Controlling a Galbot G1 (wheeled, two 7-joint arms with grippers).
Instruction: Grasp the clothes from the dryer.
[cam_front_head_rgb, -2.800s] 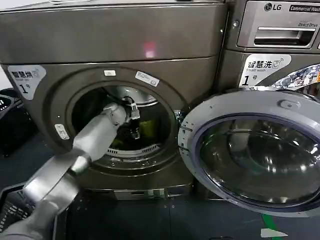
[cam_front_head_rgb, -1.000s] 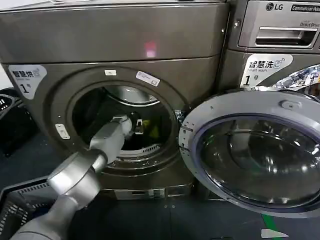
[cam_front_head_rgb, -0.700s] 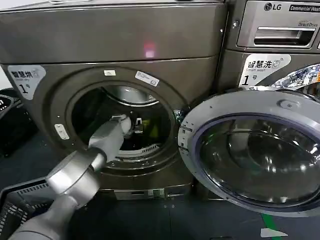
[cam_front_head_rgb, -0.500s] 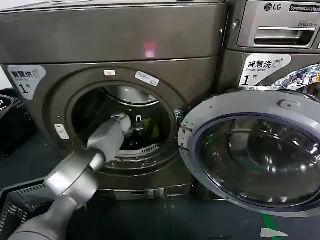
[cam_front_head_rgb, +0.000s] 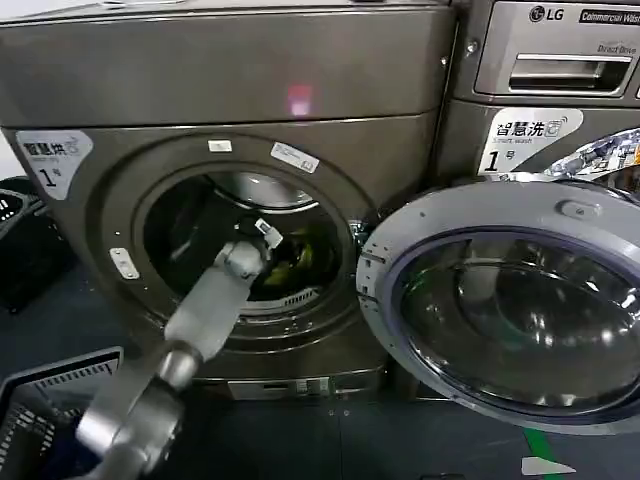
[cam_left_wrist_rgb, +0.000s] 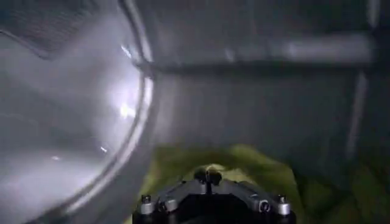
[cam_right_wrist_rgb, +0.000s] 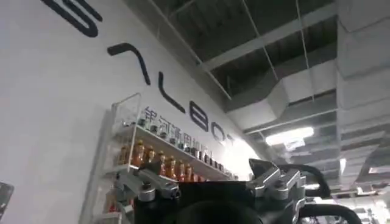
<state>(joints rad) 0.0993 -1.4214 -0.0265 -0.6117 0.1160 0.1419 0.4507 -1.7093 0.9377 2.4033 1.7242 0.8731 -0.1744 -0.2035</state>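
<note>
The dryer (cam_front_head_rgb: 240, 120) is a big dark grey-brown metal box with a smooth, shiny front and a round hole in it. Its round door (cam_front_head_rgb: 510, 305) hangs wide open to the right, with a silver rim and a dark glass middle. That leaves the hole free at the front.

The silver left arm reaches up from below and goes in through the hole, near its lower edge. The left gripper (cam_front_head_rgb: 268, 242) is inside the drum. In the left wrist view the left gripper (cam_left_wrist_rgb: 210, 178) has its two tips pressed together right at the soft cloth, but it is not clear if any cloth is pinched between them.

The clothes (cam_front_head_rgb: 298, 262) lie low in the drum, a soft, crumpled yellow-green heap just past the gripper. The curved drum wall (cam_left_wrist_rgb: 67, 109) beside them is smooth, shiny metal.

The right gripper (cam_right_wrist_rgb: 210, 182) points up at a ceiling, away from the dryer, and its fingers sit apart.
</note>
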